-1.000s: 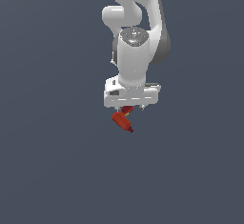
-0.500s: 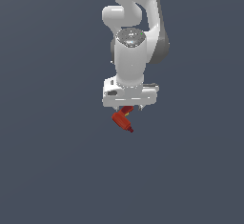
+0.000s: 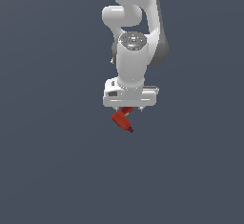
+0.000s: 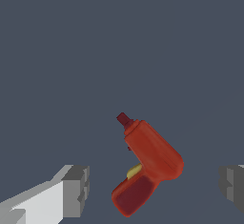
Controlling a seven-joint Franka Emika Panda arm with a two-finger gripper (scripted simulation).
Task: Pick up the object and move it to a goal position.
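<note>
Nothing has shifted — spread end effector (image 4: 152, 185) straddles the red drill (image 4: 150, 163), pre-grasp — next, pinch it.

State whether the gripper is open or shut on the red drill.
Open: the wrist view shows both fingers standing clear of the red drill.

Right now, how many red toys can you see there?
1: a red drill-shaped toy sits just under the white claw, between its two open grey fingers. Nothing else red shows.
</note>
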